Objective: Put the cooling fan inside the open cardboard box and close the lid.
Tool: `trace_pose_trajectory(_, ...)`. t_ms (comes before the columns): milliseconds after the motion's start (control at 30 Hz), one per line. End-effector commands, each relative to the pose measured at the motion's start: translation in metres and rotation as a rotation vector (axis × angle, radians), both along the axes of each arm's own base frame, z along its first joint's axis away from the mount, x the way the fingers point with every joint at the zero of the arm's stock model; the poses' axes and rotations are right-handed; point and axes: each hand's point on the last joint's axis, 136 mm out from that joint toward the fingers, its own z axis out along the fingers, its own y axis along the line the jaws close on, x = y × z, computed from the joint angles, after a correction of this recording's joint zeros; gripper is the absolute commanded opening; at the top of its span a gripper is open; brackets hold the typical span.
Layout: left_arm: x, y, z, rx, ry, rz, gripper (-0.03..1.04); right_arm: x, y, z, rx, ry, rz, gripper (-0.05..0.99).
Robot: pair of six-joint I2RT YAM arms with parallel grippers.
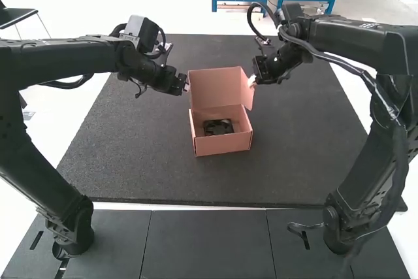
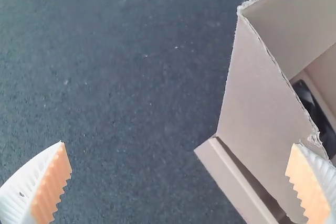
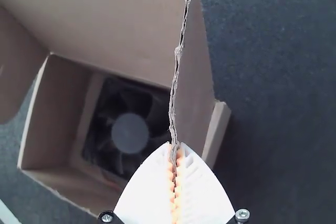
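One cardboard box [image 1: 222, 140] is seen near the middle of one dark mat [image 1: 130, 135], its opening turned upward. Its lid [image 1: 219, 86] is raised upright along the far wall. One cooling fan [image 3: 128, 132] is laid flat on the box floor, its round hub faced straight up and its blades spread level around it. Its square frame is set roughly in line with the box walls, so no long axis can be made out.

Two grippers are counted. The right gripper [image 1: 256, 78] is clenched on the lid's right-hand edge, with the cardboard pinched between its orange pads [image 3: 178, 169]. The left gripper [image 1: 181, 84] is held just beside the lid's left edge with its fingers [image 2: 50, 182] spread wide and nothing grasped. Whether that edge is touched cannot be told.
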Motion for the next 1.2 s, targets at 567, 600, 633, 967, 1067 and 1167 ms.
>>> trace_pose_trajectory(567,-0.009,-0.007,0.001,0.003,0.017,-0.035,0.97,-0.009,0.031,-0.001,0.058,0.071,0.023,0.0)
trace_pose_trajectory(600,-0.009,-0.007,0.002,0.002,0.015,-0.037,0.97,-0.009,0.031,-0.001,0.058,0.073,0.021,0.0)
trace_pose_trajectory(633,-0.009,-0.006,0.001,0.003,0.017,-0.036,0.97,-0.01,0.031,-0.001,0.057,0.074,0.021,0.0)
trace_pose_trajectory(967,-0.02,-0.014,-0.008,0.008,0.049,-0.069,0.97,-0.015,0.028,-0.007,0.047,0.107,0.01,0.0)
trace_pose_trajectory(1067,-0.024,-0.015,-0.013,0.011,0.061,-0.074,0.97,-0.02,0.026,-0.014,0.038,0.126,0.011,0.0)
trace_pose_trajectory(1167,-0.025,-0.014,-0.017,0.011,0.068,-0.072,0.97,-0.023,0.025,-0.019,0.03,0.142,0.011,0.0)
